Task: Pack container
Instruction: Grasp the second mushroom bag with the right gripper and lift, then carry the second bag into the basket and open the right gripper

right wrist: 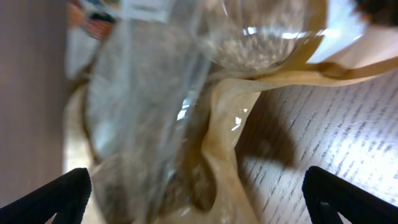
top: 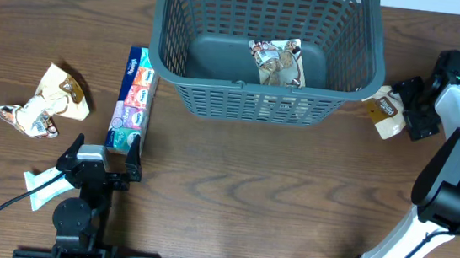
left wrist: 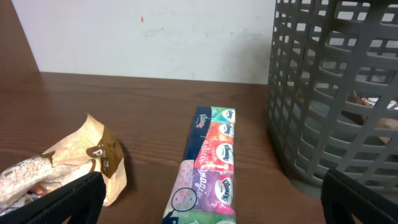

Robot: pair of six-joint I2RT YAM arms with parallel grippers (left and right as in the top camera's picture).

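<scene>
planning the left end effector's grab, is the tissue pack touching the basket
Apart. The left wrist view shows a strip of table running between the tissue pack and the basket wall.

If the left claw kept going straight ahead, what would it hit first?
Probably the white wall at the back, straight ahead of the open left gripper, though depth is unclear.

The left gripper [top: 105,149] sat close to its base, jaws spread wide, pointing forward. The right arm [top: 452,199] stretched out, and the right gripper [top: 407,108] gaped wide too, facing down.
</scene>
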